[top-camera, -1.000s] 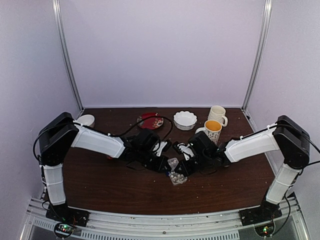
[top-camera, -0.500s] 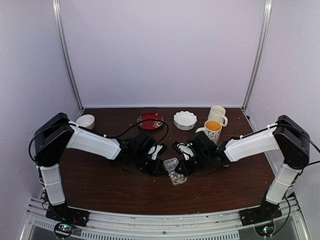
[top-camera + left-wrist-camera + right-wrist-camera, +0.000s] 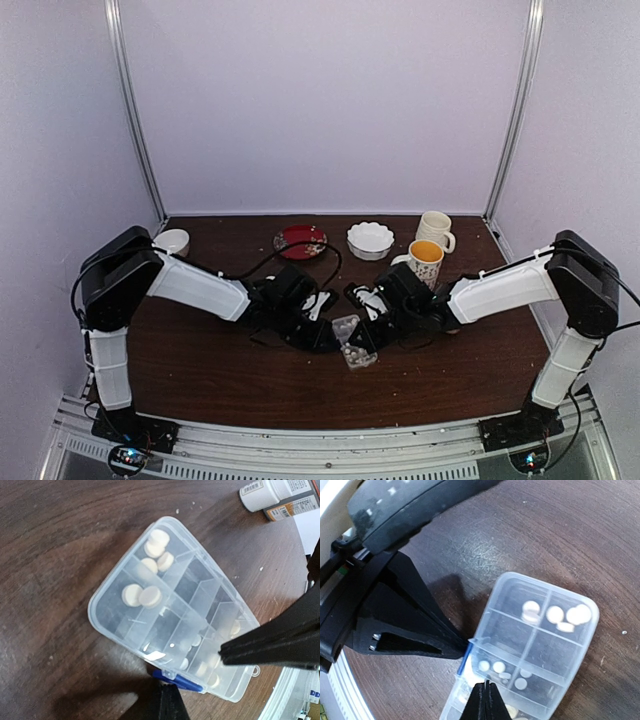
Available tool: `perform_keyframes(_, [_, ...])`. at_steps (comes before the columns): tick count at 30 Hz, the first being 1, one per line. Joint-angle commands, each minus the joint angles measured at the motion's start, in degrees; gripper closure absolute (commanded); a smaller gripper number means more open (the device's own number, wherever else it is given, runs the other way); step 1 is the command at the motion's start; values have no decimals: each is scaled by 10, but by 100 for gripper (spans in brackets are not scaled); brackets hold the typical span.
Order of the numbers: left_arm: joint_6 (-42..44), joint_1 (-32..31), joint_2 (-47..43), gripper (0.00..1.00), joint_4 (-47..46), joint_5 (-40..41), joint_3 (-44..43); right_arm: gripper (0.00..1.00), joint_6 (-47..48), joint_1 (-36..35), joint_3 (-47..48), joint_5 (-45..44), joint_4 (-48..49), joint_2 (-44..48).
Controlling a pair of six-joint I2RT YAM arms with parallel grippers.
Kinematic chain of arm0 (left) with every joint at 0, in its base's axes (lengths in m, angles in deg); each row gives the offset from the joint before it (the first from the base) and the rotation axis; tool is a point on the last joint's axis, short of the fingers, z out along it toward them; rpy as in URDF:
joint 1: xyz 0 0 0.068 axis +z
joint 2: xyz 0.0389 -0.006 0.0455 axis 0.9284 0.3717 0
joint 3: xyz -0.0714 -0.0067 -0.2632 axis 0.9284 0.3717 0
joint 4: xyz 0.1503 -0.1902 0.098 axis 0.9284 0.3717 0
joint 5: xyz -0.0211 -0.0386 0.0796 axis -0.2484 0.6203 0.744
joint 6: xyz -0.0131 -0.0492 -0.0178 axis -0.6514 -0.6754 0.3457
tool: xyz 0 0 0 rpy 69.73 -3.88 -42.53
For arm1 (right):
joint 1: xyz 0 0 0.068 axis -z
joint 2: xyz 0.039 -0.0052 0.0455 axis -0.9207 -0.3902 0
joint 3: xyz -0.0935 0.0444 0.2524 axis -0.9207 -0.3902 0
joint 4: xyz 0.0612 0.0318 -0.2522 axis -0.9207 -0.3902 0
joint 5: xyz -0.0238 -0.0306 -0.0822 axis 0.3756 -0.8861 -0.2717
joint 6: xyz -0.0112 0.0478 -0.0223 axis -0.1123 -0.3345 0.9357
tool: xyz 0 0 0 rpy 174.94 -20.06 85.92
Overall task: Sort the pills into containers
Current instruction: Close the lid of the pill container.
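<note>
The clear organizer box [image 3: 350, 345] lies between both grippers at the table's middle, its lid down. Whitish pills [image 3: 141, 595] sit in several of its compartments, and they also show in the right wrist view [image 3: 555, 614]. My left gripper [image 3: 169, 687] is shut, its tip at the box's blue latch [image 3: 182, 681] on the box's [image 3: 100, 611] near edge. My right gripper [image 3: 486, 684] is shut and empty-looking, its tip just over the box [image 3: 547, 652], close to the latch [image 3: 465, 656]. In the top view the left gripper [image 3: 325, 335] and the right gripper [image 3: 370, 335] flank the box.
A red plate [image 3: 300, 241], a white fluted bowl [image 3: 370, 239], a yellow-lined mug [image 3: 426, 258] and a white mug [image 3: 434, 229] stand at the back. A small white bowl [image 3: 172, 241] is at the back left. Two small bottles [image 3: 262, 491] lie beyond the box.
The left arm shifted back a little and then in again toward the box. The box moved slightly. The right arm has hardly moved.
</note>
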Motion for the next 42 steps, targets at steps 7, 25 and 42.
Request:
perform_keyframes(7, [-31, -4, 30, 100, -99, -21, -6, 100, 0, -11, -15, -54, -44, -15])
perform_keyframes(25, [-22, -5, 25, 100, -83, -16, -12, 60, -1, -2, -4, -144, -105, 103])
perform_keyframes(42, [-20, -4, 26, 100, -80, -17, -15, 64, -21, 0, 2, -102, -75, -6])
